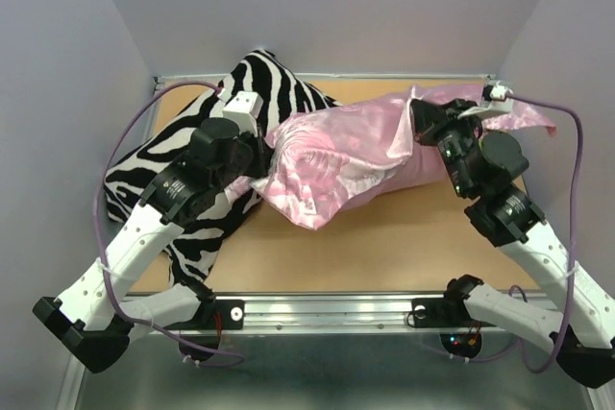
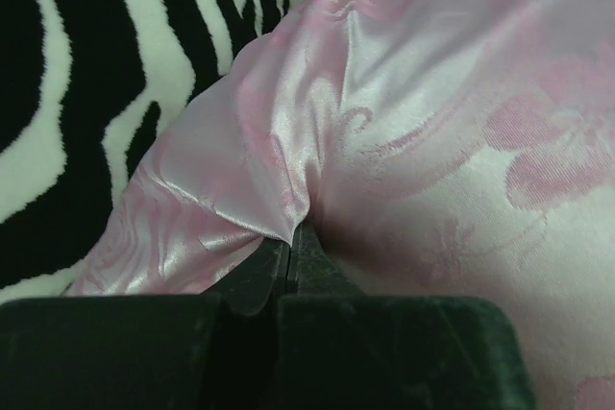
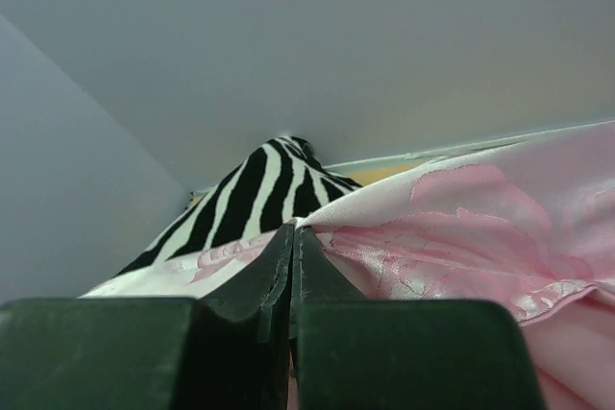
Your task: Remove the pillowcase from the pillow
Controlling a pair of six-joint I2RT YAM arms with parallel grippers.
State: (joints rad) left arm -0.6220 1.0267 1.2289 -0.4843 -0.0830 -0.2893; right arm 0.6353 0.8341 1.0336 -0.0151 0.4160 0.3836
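Note:
The shiny pink pillowcase (image 1: 346, 156) hangs stuffed over the middle of the table, its open end flaring at the back right. The pillow is hidden inside it. My left gripper (image 1: 261, 162) is shut on a pinch of the pillowcase at its left end; the satin (image 2: 384, 122) bunches at the closed fingertips (image 2: 291, 233). My right gripper (image 1: 421, 122) is shut on the pillowcase's open edge, holding it raised; the fabric (image 3: 461, 228) drapes from the closed tips (image 3: 294, 231).
A black-and-white zebra-striped pillow (image 1: 192, 156) lies at the left, under my left arm and behind the pink bundle; it also shows in the left wrist view (image 2: 86, 93) and the right wrist view (image 3: 259, 189). Grey walls enclose the brown table (image 1: 384, 247).

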